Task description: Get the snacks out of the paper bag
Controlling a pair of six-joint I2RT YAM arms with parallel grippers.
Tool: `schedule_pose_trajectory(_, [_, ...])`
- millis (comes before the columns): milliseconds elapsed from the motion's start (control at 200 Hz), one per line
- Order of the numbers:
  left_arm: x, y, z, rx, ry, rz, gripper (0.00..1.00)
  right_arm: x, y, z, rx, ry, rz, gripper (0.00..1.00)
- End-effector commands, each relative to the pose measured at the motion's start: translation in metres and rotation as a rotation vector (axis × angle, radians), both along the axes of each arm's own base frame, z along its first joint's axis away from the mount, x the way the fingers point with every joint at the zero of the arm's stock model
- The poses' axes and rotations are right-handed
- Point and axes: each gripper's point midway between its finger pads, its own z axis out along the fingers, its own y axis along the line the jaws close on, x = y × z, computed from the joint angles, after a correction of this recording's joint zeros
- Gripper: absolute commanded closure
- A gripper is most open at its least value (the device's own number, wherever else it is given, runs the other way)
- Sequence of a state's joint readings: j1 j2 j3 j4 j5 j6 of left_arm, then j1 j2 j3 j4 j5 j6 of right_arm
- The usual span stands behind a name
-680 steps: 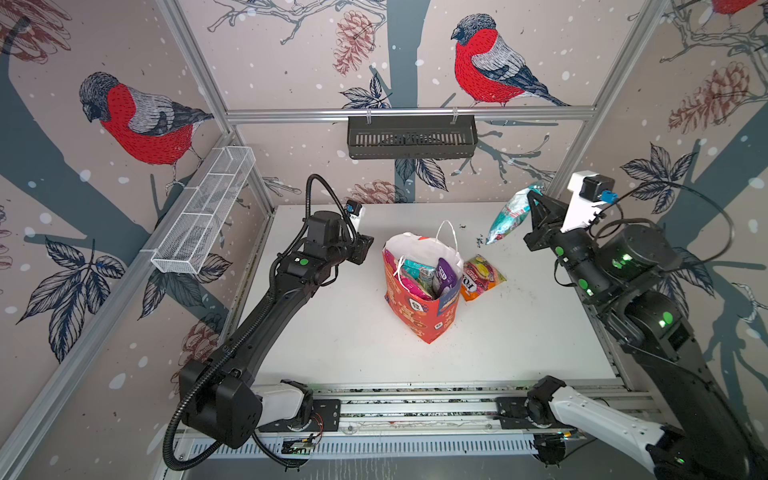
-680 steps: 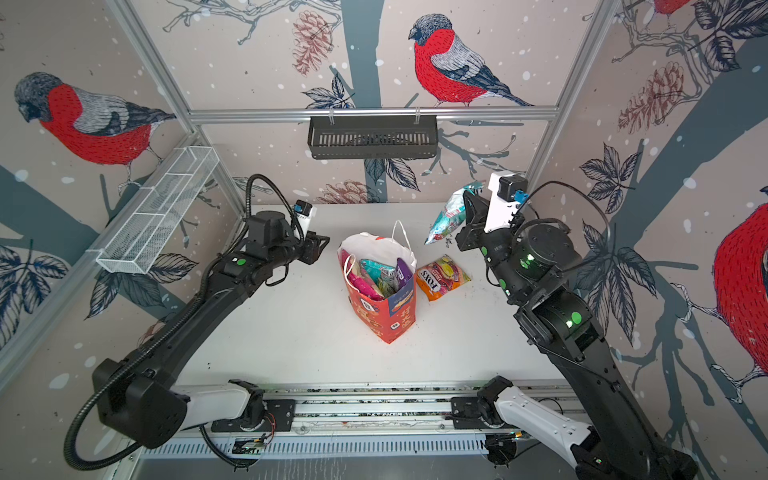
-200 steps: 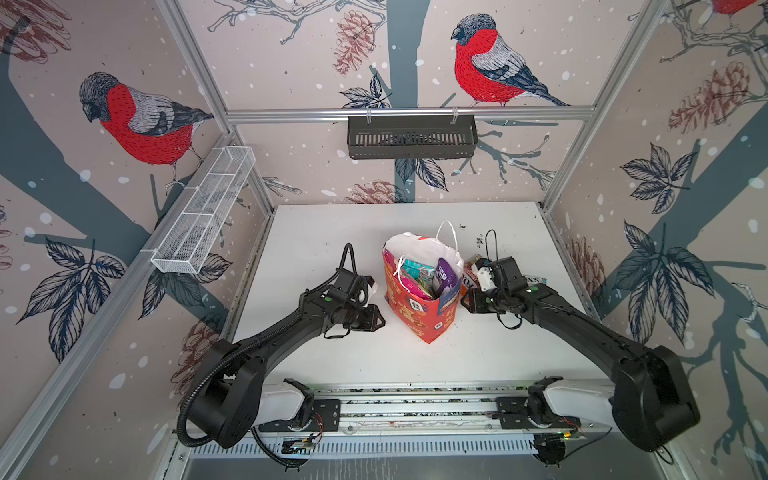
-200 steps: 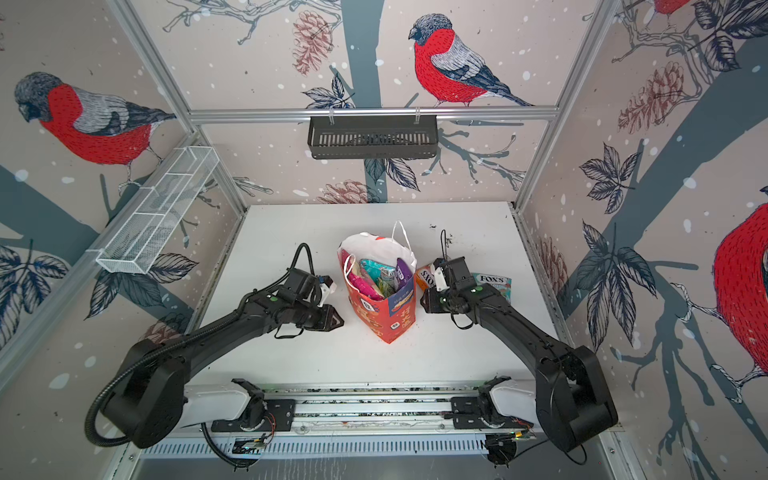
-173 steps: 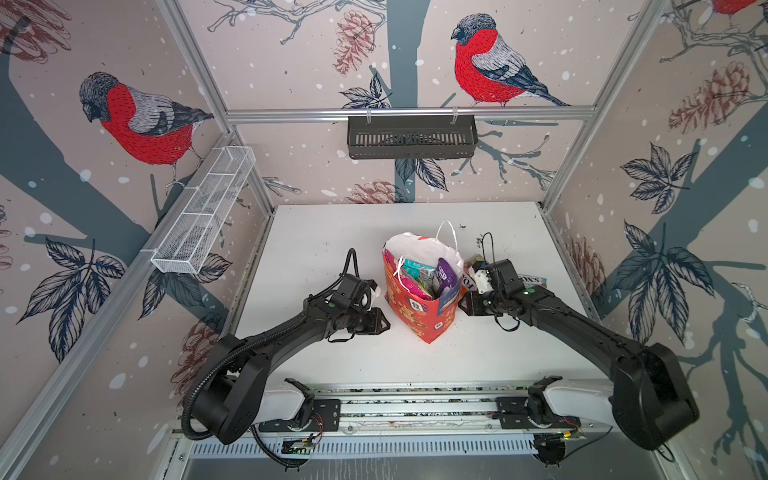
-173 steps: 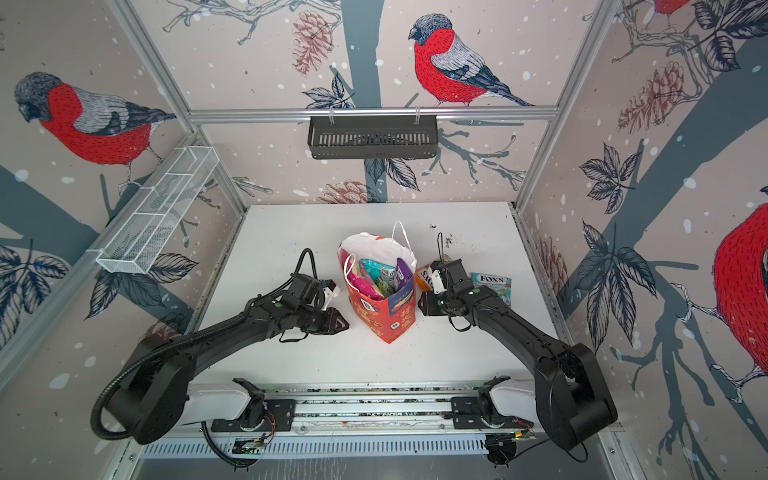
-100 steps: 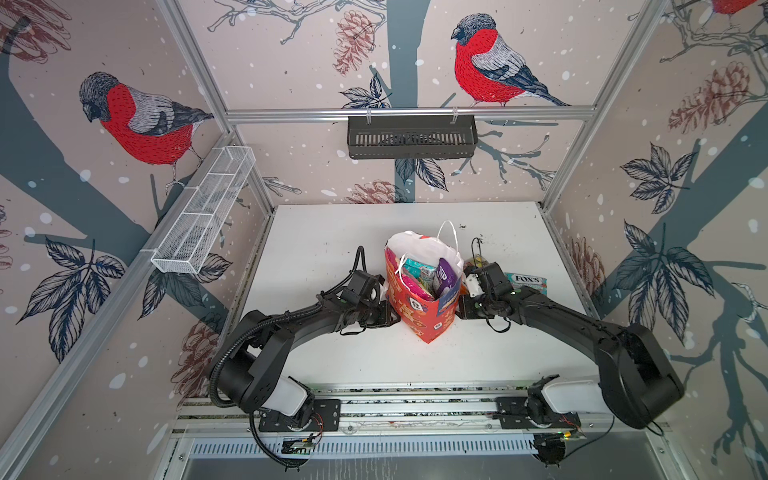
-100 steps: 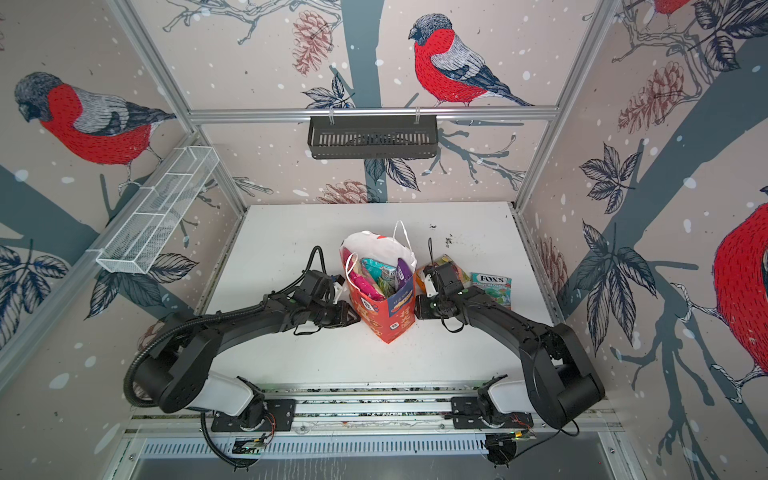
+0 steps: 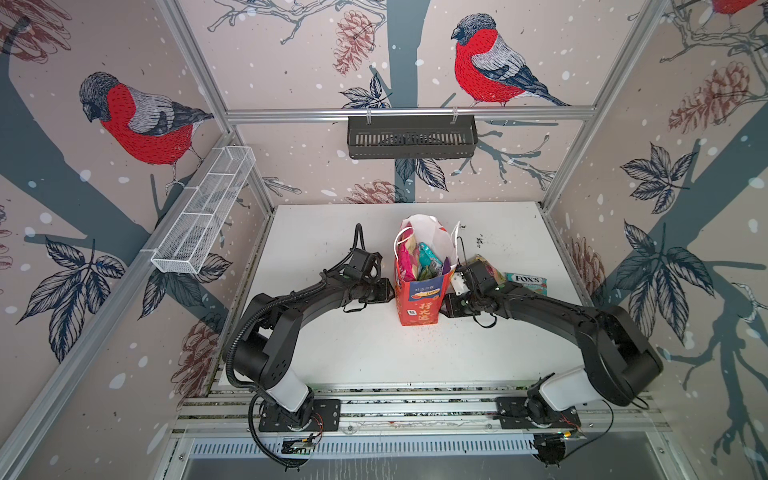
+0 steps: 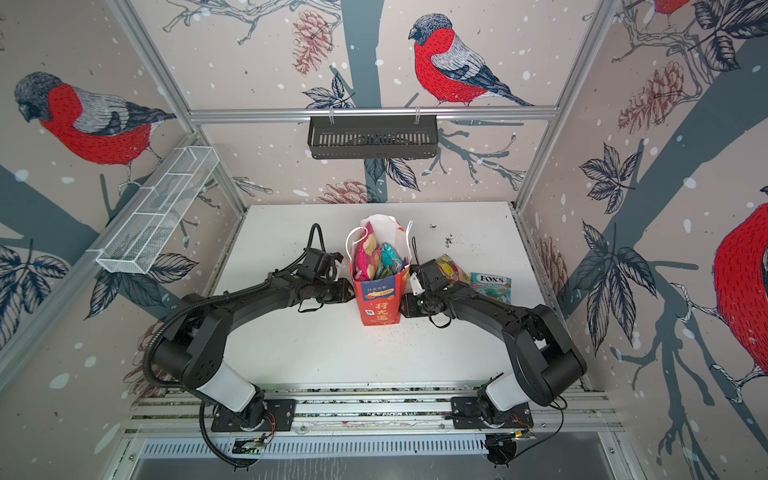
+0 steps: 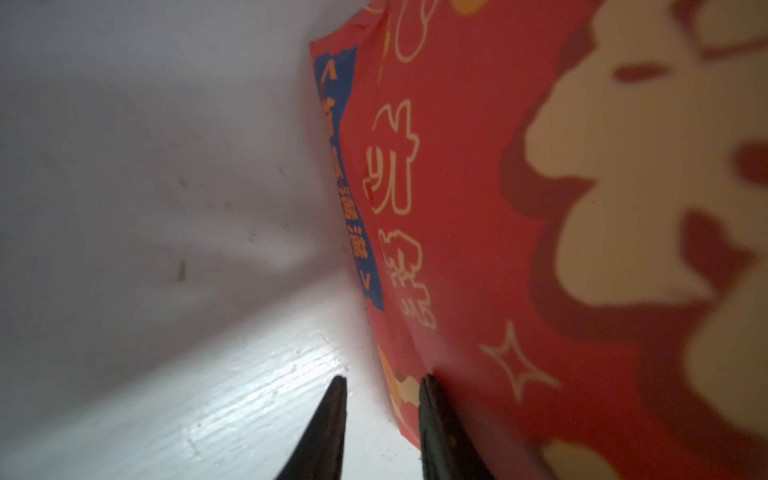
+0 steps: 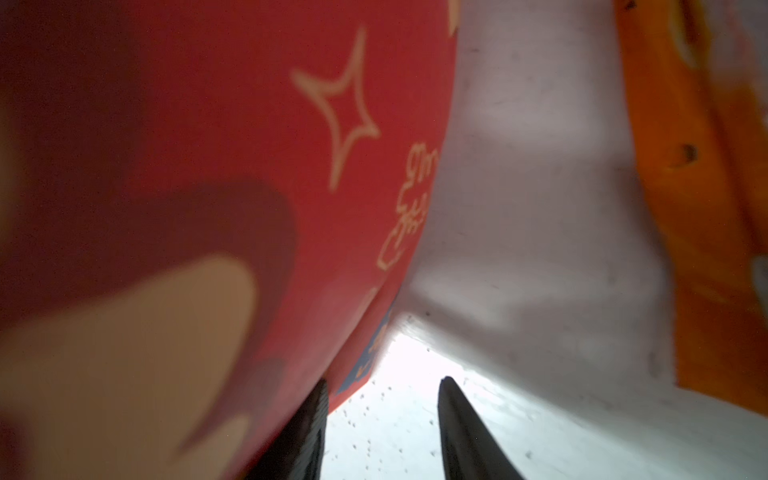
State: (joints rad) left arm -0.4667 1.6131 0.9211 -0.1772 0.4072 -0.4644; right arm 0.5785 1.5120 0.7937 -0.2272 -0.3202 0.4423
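While the upright red paper gift bag [image 9: 422, 301] stands mid-way on the white tabletop [image 9: 374, 353], glossy snack pouches [image 9: 419, 262] inside, the left hand [image 11: 380, 384] and right hand [image 12: 382, 386] flank its lower sides, both released, empty. Pouches seem light, slippery, crinkly; I would pinch a top seam from above.

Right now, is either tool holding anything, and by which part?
Nothing is gripped: left tool and right tool stand open, low, flanking the paper bag.

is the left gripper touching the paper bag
Touching. In the left wrist view one fingertip of the left gripper presses the red side of the paper bag.
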Motion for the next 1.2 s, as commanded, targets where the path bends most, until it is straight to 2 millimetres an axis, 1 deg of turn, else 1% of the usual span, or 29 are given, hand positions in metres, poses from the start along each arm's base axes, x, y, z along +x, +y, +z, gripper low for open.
schedule_pose_trajectory(0, [0.014, 0.0, 0.011, -0.014, -0.053, -0.024, 0.68, 0.007, 0.026, 0.01, 0.083, -0.025, 0.049, 0.55])
schedule_pose_trajectory(80, [0.021, -0.002, 0.013, -0.011, -0.062, -0.031, 0.68, 0.007, 0.031, 0.005, 0.077, -0.013, 0.06, 0.55])
schedule_pose_trajectory(140, [0.02, -0.001, 0.005, 0.001, -0.04, -0.04, 0.68, 0.008, 0.031, 0.002, 0.067, -0.006, 0.062, 0.55])
schedule_pose_trajectory(145, [0.02, -0.001, 0.004, 0.002, -0.038, -0.04, 0.68, 0.008, 0.03, 0.002, 0.065, -0.005, 0.061, 0.55])
schedule_pose_trajectory(160, [0.026, -0.004, 0.012, -0.007, -0.057, -0.041, 0.68, 0.008, 0.03, 0.002, 0.061, -0.006, 0.061, 0.55])
schedule_pose_trajectory(175, [0.027, -0.005, 0.013, -0.006, -0.061, -0.042, 0.68, 0.008, 0.029, 0.002, 0.057, -0.005, 0.06, 0.55])
schedule_pose_trajectory(220, [0.028, -0.005, 0.012, 0.0, -0.059, -0.044, 0.68, 0.008, 0.025, 0.001, 0.042, -0.009, 0.053, 0.55])
schedule_pose_trajectory(320, [0.033, 0.0, 0.016, 0.03, -0.077, -0.037, 0.68, 0.01, 0.016, 0.005, 0.025, -0.018, 0.037, 0.54])
schedule_pose_trajectory(425, [0.04, 0.01, 0.025, 0.071, -0.114, -0.016, 0.67, 0.015, 0.002, 0.015, 0.001, -0.046, 0.012, 0.51])
schedule_pose_trajectory(490, [0.045, 0.019, 0.034, 0.104, -0.145, 0.007, 0.66, 0.021, -0.007, 0.027, -0.014, -0.078, -0.012, 0.49])
schedule_pose_trajectory(550, [0.05, 0.028, 0.047, 0.134, -0.184, 0.033, 0.64, 0.027, -0.016, 0.04, -0.017, -0.112, -0.036, 0.47])
schedule_pose_trajectory(685, [0.059, 0.052, 0.084, 0.195, -0.285, 0.111, 0.6, 0.041, -0.031, 0.074, 0.005, -0.2, -0.085, 0.45])
schedule_pose_trajectory(735, [0.063, 0.061, 0.105, 0.212, -0.337, 0.153, 0.59, 0.045, -0.033, 0.087, 0.017, -0.235, -0.092, 0.45])
schedule_pose_trajectory(760, [0.064, 0.066, 0.112, 0.226, -0.354, 0.179, 0.58, 0.046, -0.033, 0.091, 0.021, -0.246, -0.094, 0.44])
schedule_pose_trajectory(790, [0.065, 0.071, 0.126, 0.232, -0.391, 0.203, 0.58, 0.048, -0.035, 0.096, 0.022, -0.261, -0.099, 0.44])
schedule_pose_trajectory(901, [0.066, 0.079, 0.181, 0.198, -0.563, 0.248, 0.56, 0.053, -0.037, 0.105, 0.025, -0.292, -0.106, 0.44])
schedule_pose_trajectory(966, [0.063, 0.084, 0.21, 0.172, -0.642, 0.282, 0.52, 0.054, -0.036, 0.106, 0.027, -0.3, -0.103, 0.44])
schedule_pose_trajectory(1031, [0.058, 0.091, 0.235, 0.161, -0.7, 0.312, 0.5, 0.055, -0.036, 0.107, 0.029, -0.304, -0.102, 0.44])
schedule_pose_trajectory(1066, [0.055, 0.091, 0.246, 0.149, -0.721, 0.31, 0.48, 0.056, -0.035, 0.108, 0.029, -0.308, -0.099, 0.44])
schedule_pose_trajectory(1116, [0.05, 0.086, 0.255, 0.118, -0.733, 0.279, 0.46, 0.056, -0.036, 0.109, 0.031, -0.315, -0.1, 0.44])
schedule_pose_trajectory(1196, [0.043, 0.07, 0.258, 0.081, -0.715, 0.201, 0.47, 0.058, -0.037, 0.11, 0.028, -0.321, -0.102, 0.44])
